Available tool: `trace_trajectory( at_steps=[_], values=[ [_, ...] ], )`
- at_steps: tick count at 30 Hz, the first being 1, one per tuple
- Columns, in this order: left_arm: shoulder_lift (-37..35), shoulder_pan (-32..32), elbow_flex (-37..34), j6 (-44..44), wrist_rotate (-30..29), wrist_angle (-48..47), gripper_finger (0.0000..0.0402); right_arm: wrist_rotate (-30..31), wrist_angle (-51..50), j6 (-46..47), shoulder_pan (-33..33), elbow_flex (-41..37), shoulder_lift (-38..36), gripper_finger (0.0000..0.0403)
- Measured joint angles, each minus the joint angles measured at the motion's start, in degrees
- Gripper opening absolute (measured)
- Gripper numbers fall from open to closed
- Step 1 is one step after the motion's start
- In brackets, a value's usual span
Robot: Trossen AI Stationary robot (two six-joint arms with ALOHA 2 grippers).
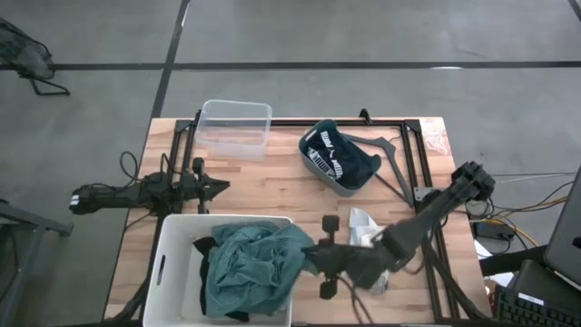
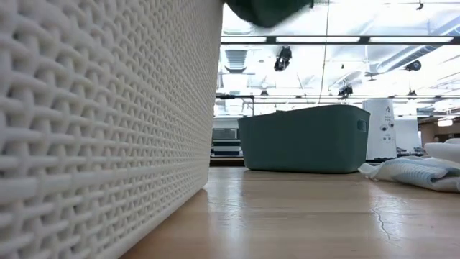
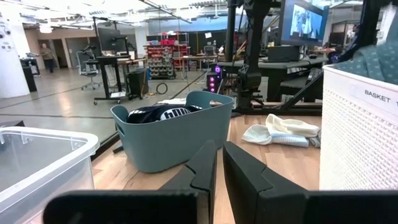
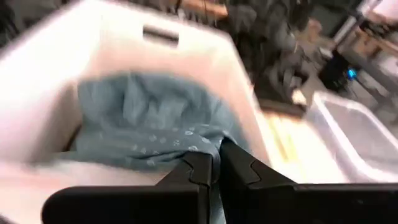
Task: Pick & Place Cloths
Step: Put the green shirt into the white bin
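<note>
1. 3 containers stand on the worktop (image 1: 272,182); the white tub (image 1: 177,238) holds a teal-green cloth (image 1: 250,263) over black cloth (image 1: 205,247).
2. Right pincer (image 4: 216,163), clenched on the teal-green cloth, is at the tub's rim.
3. Beyond the tub, the teal basket (image 1: 338,156) holds a dark lettered cloth (image 1: 338,151); the clear bin (image 1: 236,127) is beside it.
4. White cloth (image 1: 363,221) lies beside the tub.
5. Left pincer (image 3: 216,163), clenched, waits behind the tub.
</note>
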Motion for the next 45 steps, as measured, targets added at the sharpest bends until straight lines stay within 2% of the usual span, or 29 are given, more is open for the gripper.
trace_trajectory(
  at_steps=[7,18,24,31,37,45],
  values=[
    [0.0,0.0,0.0,0.0,0.0,0.0,0.0035,-13.3,-0.3,-5.8,-6.7,10.6,0.7,0.0009],
    [0.0,0.0,0.0,0.0,0.0,0.0,0.0035,-32.6,-0.8,-9.1,-14.0,31.5,16.1,0.0009],
    [0.0,0.0,0.0,0.0,0.0,0.0,0.0035,-38.6,-4.6,-8.7,-15.6,42.1,25.9,0.0009],
    [0.0,0.0,0.0,0.0,0.0,0.0,0.0035,-39.3,-10.2,-4.9,-16.1,47.8,34.6,0.0015],
    [0.0,0.0,0.0,0.0,0.0,0.0,0.0035,-40.0,-12.6,-1.1,-16.2,48.4,37.4,0.0071],
    [0.0,0.0,0.0,0.0,0.0,0.0,0.0035,-40.5,-19.3,2.1,-16.3,48.8,36.8,0.0196]
  ],
)
